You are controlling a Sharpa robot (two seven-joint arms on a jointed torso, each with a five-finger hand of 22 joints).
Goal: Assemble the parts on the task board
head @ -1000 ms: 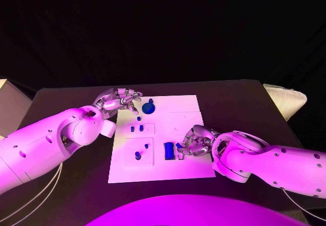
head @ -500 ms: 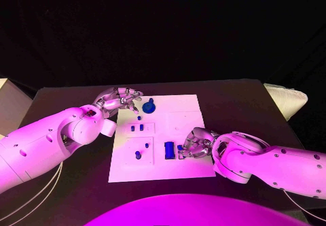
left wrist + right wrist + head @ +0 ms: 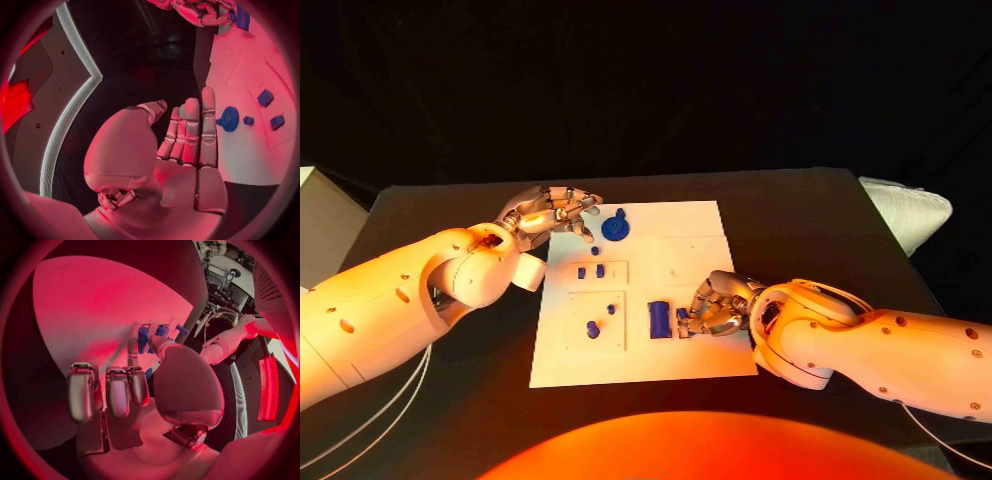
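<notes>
robot lab, black table [image 3: 790, 215], white task board [image 3: 678, 240], dark backdrop

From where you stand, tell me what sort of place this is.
Probably a robotics lab or demo booth, set up as a test bench. A white task board with small blue parts lies on a black table against a dark backdrop, and a desk cluttered with equipment stands nearby.

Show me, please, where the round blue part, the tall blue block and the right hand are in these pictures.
round blue part [image 3: 616, 230]: head view, centre of its disc.
tall blue block [image 3: 658, 319]: head view, middle of its top face.
right hand [image 3: 713, 304]: head view, on its curled fingers.
</notes>
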